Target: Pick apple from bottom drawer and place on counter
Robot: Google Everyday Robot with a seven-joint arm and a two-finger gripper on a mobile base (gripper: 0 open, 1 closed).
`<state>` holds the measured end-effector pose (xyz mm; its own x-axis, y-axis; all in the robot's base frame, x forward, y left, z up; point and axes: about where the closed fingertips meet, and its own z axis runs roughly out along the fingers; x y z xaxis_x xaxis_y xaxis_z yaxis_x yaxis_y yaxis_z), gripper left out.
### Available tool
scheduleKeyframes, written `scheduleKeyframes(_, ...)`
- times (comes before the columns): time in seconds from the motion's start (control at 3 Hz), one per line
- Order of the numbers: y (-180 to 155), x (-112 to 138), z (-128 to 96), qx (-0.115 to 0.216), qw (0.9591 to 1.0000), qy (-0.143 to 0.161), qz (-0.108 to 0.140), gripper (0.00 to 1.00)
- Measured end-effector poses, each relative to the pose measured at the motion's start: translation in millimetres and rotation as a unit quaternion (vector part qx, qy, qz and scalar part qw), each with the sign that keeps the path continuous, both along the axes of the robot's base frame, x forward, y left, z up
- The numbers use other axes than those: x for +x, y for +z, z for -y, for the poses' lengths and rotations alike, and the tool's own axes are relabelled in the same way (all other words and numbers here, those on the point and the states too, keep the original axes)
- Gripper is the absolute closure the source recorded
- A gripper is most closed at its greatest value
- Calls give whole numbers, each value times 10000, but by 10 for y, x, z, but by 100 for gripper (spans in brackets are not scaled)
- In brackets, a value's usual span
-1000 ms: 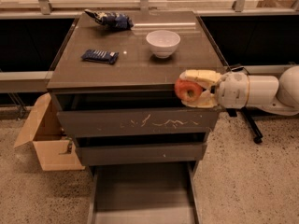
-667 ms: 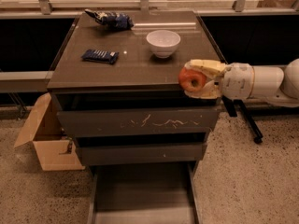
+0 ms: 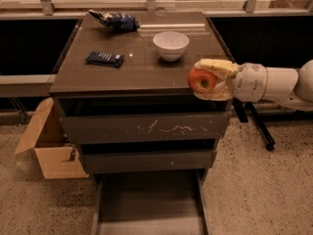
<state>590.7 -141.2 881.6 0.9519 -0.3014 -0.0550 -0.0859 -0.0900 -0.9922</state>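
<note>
Camera view, looking down on a three-drawer cabinet: the robot's jaws, reaching in from the picture's right on a white arm, are closed around a red apple with a yellowish patch, one pale jaw lying over the fruit and the other under it. The apple hangs at the front right corner of the tabletop, a little above its glossy surface and overlapping its edge.

Bare tabletop lies straight ahead of the jaw tips, toward the picture's left, so setting the fruit down looks like a matter of carrying it a little further inward and lowering it. A white bowl sits near the jaws, ahead of them and further back on the tabletop. A dark flat packet and a crumpled blue bag lie well beyond the tips.

The bottom drawer stands pulled out well below the jaws, its grey floor showing nothing inside, under a scratched drawer front. A cardboard box sits on the floor right beside the cabinet.

Whether the apple is clear of the tabletop's edge or touching it cannot be told. The drawer's near end and the rest of the arm are cut off by the frame.
</note>
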Motion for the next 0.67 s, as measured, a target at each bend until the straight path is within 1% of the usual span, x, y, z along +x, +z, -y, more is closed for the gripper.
scheduleKeyframes(0.33, 288, 199, -55, 377, 9990, 38, -235, 100)
scheduleKeyframes(0.67, 586, 409, -102, 900, 9930, -5, -760, 100)
